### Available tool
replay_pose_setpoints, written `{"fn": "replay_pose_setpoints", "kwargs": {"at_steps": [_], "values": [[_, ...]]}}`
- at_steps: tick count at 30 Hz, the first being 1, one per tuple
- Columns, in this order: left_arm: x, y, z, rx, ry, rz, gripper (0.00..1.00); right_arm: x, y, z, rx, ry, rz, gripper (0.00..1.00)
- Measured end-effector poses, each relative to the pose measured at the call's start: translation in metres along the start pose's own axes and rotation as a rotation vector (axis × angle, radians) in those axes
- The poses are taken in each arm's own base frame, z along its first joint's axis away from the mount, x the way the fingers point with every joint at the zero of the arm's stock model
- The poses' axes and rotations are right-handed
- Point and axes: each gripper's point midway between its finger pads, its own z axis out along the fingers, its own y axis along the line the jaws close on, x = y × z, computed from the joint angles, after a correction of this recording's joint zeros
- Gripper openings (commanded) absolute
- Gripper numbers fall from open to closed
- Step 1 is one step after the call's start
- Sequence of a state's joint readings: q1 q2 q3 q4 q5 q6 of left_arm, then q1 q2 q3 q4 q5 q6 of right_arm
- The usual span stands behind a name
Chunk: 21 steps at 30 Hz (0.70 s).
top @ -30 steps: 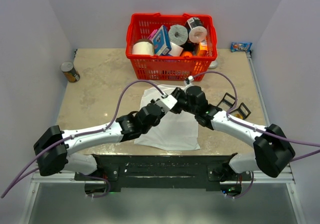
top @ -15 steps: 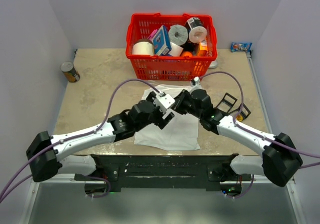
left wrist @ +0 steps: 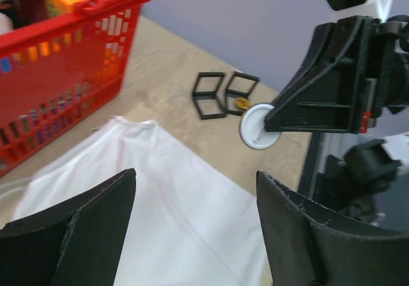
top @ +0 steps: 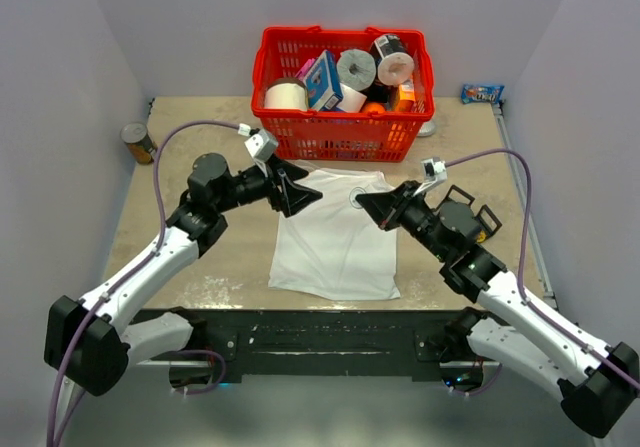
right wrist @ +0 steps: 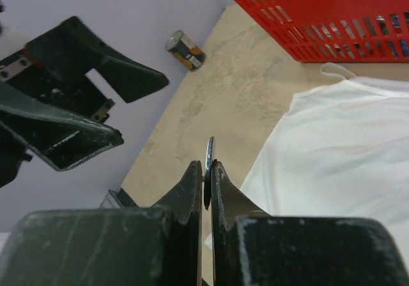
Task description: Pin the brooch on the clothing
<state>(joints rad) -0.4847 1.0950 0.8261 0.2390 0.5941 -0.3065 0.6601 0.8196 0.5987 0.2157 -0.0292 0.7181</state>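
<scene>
The clothing, a white T-shirt (top: 335,247) (left wrist: 179,196) (right wrist: 345,145), lies flat in front of the basket. My right gripper (top: 372,207) (right wrist: 206,164) hovers over the shirt's right shoulder. It is shut on a thin round disc (top: 358,198) (left wrist: 257,127) (right wrist: 208,151) that is white on its face and dark on its edge. My left gripper (top: 305,199) (left wrist: 195,174) hangs open and empty above the shirt's left shoulder, facing the disc across a gap. A tiny orange-gold piece with a dark centre (left wrist: 242,103), the brooch by its look, lies against the black frames.
A red basket (top: 340,145) (left wrist: 57,49) (right wrist: 332,23) full of rolls and boxes stands right behind the shirt. Two black wire frames (top: 470,207) (left wrist: 217,94) sit to the right of it. A can (top: 140,144) (right wrist: 185,49) stands far left, and a blue packet (top: 481,93) lies far right.
The two grippers, which met over the shirt, have drawn apart to left and right. The left jaws opened and the right jaws shut. The disc has passed from the left gripper to the right.
</scene>
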Motion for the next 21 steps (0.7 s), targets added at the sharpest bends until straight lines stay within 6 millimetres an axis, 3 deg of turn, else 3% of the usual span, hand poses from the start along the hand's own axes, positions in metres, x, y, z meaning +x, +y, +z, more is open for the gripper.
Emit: {"fn": "replay_pose_setpoints", "kwargs": {"at_steps": [4,11,16,21], "values": [[0.012,-0.019,0.008,0.152,0.036,-0.08,0.71,0.0,0.014,-0.008,-0.082,0.006,-0.032,0.0],[0.026,-0.034,0.011,0.269,0.089,-0.162,0.65,0.029,0.02,-0.004,-0.159,0.135,-0.057,0.0],[0.028,-0.038,0.011,0.301,0.1,-0.172,0.65,0.035,0.03,-0.006,-0.222,0.172,-0.062,0.0],[0.043,-0.034,0.015,0.313,0.143,-0.206,0.62,0.054,0.034,0.0,-0.272,0.28,-0.072,0.0]]}}
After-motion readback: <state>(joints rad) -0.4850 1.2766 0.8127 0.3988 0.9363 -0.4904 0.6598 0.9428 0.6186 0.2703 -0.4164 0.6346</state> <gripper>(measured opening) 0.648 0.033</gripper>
